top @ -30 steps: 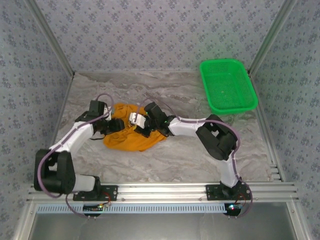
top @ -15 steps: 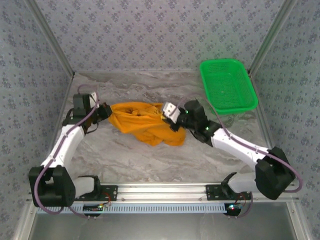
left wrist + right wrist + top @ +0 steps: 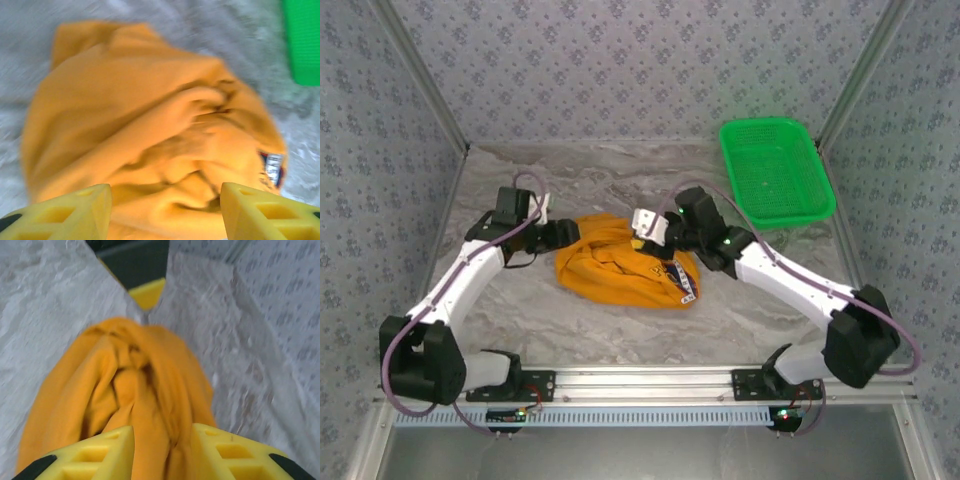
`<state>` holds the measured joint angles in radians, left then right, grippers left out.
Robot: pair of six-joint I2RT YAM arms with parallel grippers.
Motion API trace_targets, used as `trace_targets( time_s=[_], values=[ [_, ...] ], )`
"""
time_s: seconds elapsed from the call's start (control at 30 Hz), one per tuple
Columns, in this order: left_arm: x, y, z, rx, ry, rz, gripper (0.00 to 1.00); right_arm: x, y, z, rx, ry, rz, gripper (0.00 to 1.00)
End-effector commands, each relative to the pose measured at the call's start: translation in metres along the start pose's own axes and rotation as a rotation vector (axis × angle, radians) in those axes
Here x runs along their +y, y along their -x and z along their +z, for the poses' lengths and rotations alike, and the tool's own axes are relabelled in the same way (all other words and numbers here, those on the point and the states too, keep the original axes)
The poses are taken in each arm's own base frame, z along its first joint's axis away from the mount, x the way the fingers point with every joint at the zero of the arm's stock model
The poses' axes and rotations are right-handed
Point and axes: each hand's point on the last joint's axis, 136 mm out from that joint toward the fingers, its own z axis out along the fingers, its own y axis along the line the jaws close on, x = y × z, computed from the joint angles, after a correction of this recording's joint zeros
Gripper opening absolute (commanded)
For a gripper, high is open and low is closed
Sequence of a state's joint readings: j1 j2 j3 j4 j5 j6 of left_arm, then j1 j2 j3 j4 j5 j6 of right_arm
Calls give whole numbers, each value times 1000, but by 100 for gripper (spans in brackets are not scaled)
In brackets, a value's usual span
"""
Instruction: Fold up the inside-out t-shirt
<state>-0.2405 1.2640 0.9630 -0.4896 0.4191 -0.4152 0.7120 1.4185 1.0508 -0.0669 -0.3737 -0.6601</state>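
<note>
The t-shirt (image 3: 620, 275) lies bunched; the left gripper (image 3: 563, 235), at its ten o'clock, gapes wide, the right gripper (image 3: 658, 240), at one o'clock, straddles a fold, grip unclear, probably both seeking edges to spread it

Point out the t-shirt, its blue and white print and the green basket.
t-shirt (image 3: 618, 272): top external view, middle of the orange heap.
blue and white print (image 3: 272, 169): left wrist view, centre of the patch.
green basket (image 3: 772, 180): top external view, bare mesh floor.
</note>
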Motion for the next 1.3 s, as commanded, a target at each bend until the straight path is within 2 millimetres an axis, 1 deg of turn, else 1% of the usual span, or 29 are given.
trace_targets(
  time_s=[0.0,0.13,0.2,0.27,0.3,0.33,0.37,0.4,0.43,0.47,0.5,0.53,0.6,0.67,0.73,0.77,0.8,0.87,0.9,0.93,0.97,1.0,1.03,1.07,1.1,1.13,1.17,1.2,1.27],
  values=[
    [6,-16,20,78,52,12,58,20,-31,39,57,85,18,38],
    [32,-32,51,155,134,-28,56,32,-51,71,109,136,72,41],
    [41,-40,63,187,164,-21,57,42,-61,84,138,159,100,41],
    [48,-48,76,230,180,-17,57,42,-76,94,177,126,134,41],
    [51,-50,81,244,188,-19,56,40,-81,97,188,107,148,34],
    [52,-51,85,257,193,-19,52,36,-86,98,199,85,158,15],
    [52,-51,87,266,189,-20,36,31,-84,96,197,60,167,0],
    [49,-50,86,270,180,-18,17,26,-76,92,166,50,178,0],
    [44,-46,81,255,166,-7,7,19,-63,83,110,43,192,0],
    [38,-39,74,225,153,5,0,11,-45,71,51,31,221,0],
    [31,-32,65,194,133,15,0,3,-30,59,1,24,234,0],
    [20,-22,54,154,91,21,0,-6,-9,40,-62,17,232,0],
    [-3,-1,28,74,-25,0,0,-21,17,6,-138,-14,216,0],
    [-22,22,1,-29,-162,-43,0,-36,30,-25,-195,-56,228,0],
    [-19,33,-15,-105,-189,-78,0,-49,22,-48,-211,-119,269,0],
    [-10,31,-15,-123,-166,-88,0,-51,5,-54,-177,-151,297,0],
    [2,27,-11,-124,-129,-102,0,-50,-19,-53,-109,-182,336,0],
    [26,11,7,-89,-82,-157,0,-34,-72,-43,39,-197,415,0],
    [33,1,18,-59,-88,-177,3,-24,-89,-37,71,-186,438,0],
    [41,-10,31,-20,-89,-198,10,-11,-110,-32,106,-180,474,0],
    [48,-19,42,14,-86,-216,18,-4,-121,-29,129,-178,492,0],
    [53,-27,51,50,-86,-225,20,5,-129,-26,148,-166,488,1],
    [56,-35,58,90,-88,-233,24,11,-132,-25,167,-162,463,11],
    [59,-40,61,125,-83,-240,31,12,-131,-25,183,-170,432,24],
    [57,-43,61,145,-80,-230,39,13,-125,-26,193,-163,392,30],
    [52,-43,59,154,-75,-198,45,14,-114,-27,194,-147,337,32],
    [45,-41,54,152,-65,-151,47,15,-101,-28,196,-130,268,33],
    [38,-40,49,153,-51,-108,48,16,-90,-29,196,-116,207,33],
    [17,-36,36,143,-33,5,48,28,-66,-29,187,-46,81,33]
  ],
)
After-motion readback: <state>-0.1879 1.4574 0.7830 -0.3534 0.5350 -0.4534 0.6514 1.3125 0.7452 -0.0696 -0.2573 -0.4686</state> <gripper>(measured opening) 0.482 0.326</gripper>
